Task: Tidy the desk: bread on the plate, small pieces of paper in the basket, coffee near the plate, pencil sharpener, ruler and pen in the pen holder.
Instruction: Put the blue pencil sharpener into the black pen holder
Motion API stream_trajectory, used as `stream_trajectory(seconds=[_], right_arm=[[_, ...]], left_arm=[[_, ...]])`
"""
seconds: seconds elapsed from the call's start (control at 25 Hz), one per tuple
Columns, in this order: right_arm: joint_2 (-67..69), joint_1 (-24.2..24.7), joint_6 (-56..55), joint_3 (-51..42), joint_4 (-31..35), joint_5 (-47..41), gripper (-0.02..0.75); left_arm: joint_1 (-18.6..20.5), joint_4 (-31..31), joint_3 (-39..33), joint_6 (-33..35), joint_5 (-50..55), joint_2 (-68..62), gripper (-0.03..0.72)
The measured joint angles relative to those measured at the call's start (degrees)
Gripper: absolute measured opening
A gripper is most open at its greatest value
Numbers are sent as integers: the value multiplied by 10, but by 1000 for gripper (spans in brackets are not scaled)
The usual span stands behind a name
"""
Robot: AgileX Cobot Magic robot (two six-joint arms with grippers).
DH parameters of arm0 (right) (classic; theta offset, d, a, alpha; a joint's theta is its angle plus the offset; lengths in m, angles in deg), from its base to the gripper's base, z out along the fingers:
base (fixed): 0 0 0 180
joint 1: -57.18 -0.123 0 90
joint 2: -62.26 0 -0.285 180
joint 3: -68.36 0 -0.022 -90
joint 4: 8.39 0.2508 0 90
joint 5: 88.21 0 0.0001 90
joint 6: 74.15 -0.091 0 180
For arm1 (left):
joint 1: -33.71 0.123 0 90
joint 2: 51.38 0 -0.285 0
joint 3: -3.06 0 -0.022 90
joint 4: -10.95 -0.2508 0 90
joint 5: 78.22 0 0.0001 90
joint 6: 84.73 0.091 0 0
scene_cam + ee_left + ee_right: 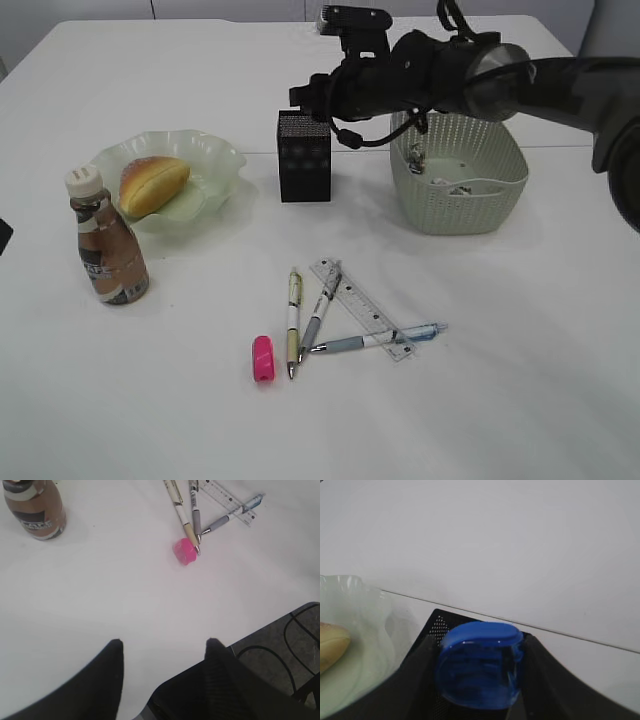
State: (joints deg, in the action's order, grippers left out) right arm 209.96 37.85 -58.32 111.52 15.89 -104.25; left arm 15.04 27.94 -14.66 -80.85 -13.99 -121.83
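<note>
While your right gripper hangs over the pen holder, its jaws are clamped on a blue pencil sharpener, right above the holder's mesh mouth. Your left gripper hangs high at the near edge, jaws apart and holding nothing. The bread is on the plate, far left, and the coffee stands just near of it. The basket holds paper scraps on the right. Pens, the ruler and a pink sharpener lie near the middle.
</note>
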Motion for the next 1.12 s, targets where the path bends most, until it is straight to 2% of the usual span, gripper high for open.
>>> stream_trajectory(seconds=[0.4,1.12], right_arm=[[3,0,1,0,36,5,357],[3,0,14,0,42,8,357]], left_arm=[[0,0,0,0,0,0,380],[0,0,0,0,0,0,380]])
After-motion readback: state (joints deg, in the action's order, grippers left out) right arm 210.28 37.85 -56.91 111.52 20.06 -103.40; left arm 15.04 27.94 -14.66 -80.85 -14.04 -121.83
